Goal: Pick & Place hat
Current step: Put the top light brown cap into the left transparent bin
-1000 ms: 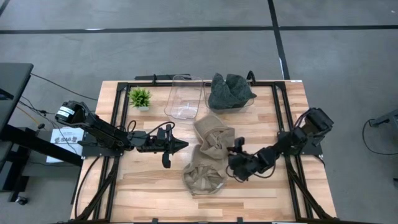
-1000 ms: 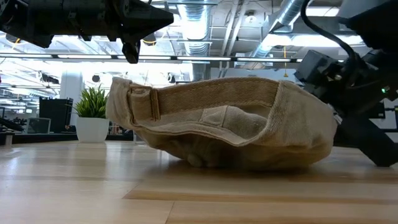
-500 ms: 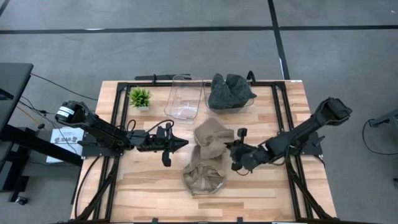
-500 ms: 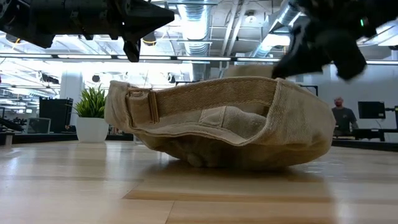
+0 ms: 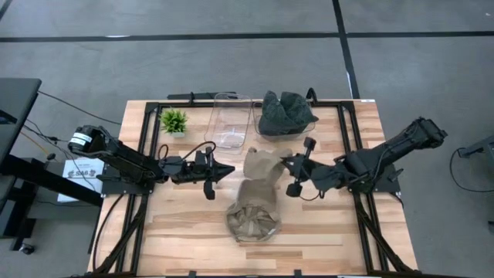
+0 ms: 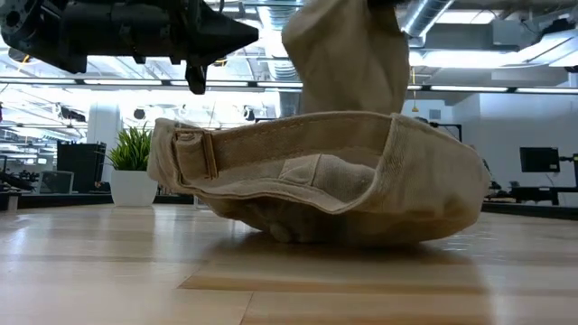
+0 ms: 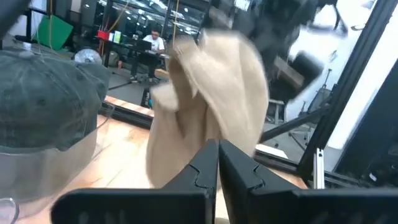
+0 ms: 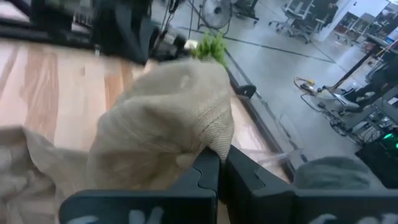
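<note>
1. The right gripper [image 5: 287,166] has its two dark fingers pinched tight on the edge of a soft tan cloth hat [image 5: 261,165] and holds it off the wooden table [image 5: 185,232], near the middle of the top.
2. The hat hangs limp from the grip; from table height it droops above a second tan cloth cap [image 6: 316,181], which lies upturned on the boards nearer the front edge.
3. The left gripper [image 5: 229,167] hovers just beside the lifted hat, fingers pressed together with nothing between them.
4. Behind, an empty clear plastic bin [image 5: 228,120] stands beside another clear bin holding a dark grey cap [image 5: 285,112]; a small potted green plant [image 5: 174,120] sits off to the side.
5. I'd say the pick is done and the carry is in hand.
6. Next, likely, comes opening the left gripper and bringing it in to the held hat, to hand the hat over.
</note>
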